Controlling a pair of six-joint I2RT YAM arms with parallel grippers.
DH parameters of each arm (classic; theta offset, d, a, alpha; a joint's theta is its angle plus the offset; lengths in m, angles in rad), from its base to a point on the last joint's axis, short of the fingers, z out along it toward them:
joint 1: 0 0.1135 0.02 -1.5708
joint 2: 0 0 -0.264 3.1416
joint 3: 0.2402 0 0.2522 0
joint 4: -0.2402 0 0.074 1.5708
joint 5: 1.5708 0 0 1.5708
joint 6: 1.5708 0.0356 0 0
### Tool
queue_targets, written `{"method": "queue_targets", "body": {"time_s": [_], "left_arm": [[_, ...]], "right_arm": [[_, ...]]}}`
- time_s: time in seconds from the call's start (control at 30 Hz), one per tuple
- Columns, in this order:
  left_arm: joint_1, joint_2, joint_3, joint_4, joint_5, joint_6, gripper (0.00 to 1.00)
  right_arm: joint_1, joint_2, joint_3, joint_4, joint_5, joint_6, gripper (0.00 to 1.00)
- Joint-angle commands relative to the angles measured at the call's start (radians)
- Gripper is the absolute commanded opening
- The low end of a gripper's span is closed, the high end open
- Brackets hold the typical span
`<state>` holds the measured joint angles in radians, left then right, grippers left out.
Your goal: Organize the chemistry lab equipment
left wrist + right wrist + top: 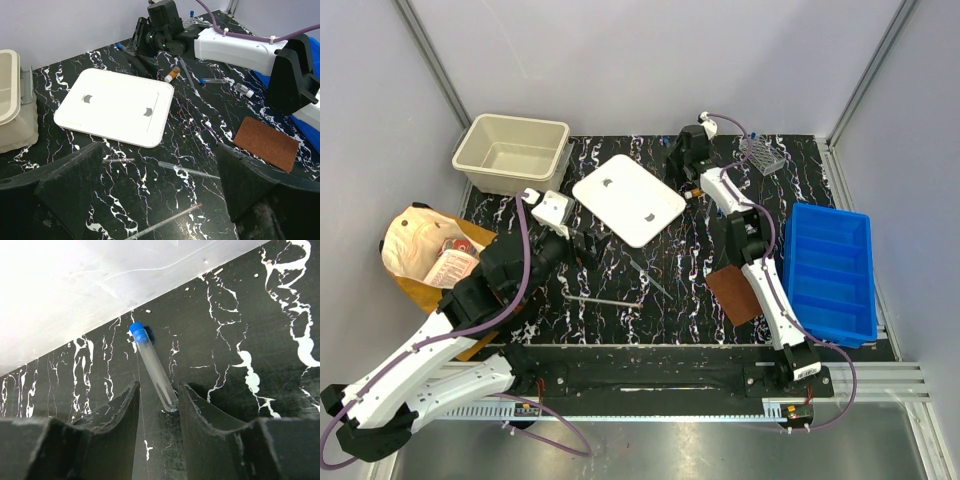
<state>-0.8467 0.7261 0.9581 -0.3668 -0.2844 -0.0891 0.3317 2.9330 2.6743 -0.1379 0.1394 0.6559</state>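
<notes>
A clear tube with a blue cap (151, 365) lies on the black marbled table by the wall. Its closed end sits between the fingertips of my right gripper (159, 390), whose jaws stand narrowly apart, the right finger close to the glass. From above, the right gripper (683, 158) is at the table's far edge. My left gripper (160, 192) hangs wide open and holds nothing, above a clear pipette (189, 171) and a long thin rod with a red tip (167, 219). A white-capped orange vial (172, 75) and a blue-capped tube (212, 80) lie near the right arm. The clear tube rack (763, 155) stands at the back right.
A white lid (627, 198) lies mid-table, with a beige bin (512, 152) at the back left. A blue divided bin (832, 270) stands at the right, a brown mat (733, 293) beside it. A tan paper bag (425, 250) sits at the left.
</notes>
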Motion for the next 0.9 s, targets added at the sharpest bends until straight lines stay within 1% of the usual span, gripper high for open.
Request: {"method": "queue_targets", "body": {"time_s": [0.0,0.37,0.57,0.67,0.87], "left_arm": [[0.003,-0.014,0.002,0.052,-0.001,-0.011,0.99],[0.003,-0.024,0.002,0.054,-0.001,-0.012,0.99],[0.003,-0.036,-0.002,0.058,-0.007,-0.011,0.99],[0.003,-0.042,-0.004,0.058,-0.006,-0.011,0.99],[0.003,-0.053,-0.004,0.060,-0.006,-0.009,0.99]], "right_arm": [[0.029,-0.034,0.032,-0.060,0.011,0.034,0.42],[0.052,-0.038,0.042,-0.126,0.077,0.054,0.41],[0.056,-0.037,0.053,-0.167,0.117,0.079,0.37],[0.056,-0.034,0.062,-0.181,0.121,0.085,0.32],[0.056,-0.026,0.075,-0.189,0.117,0.090,0.31]]}}
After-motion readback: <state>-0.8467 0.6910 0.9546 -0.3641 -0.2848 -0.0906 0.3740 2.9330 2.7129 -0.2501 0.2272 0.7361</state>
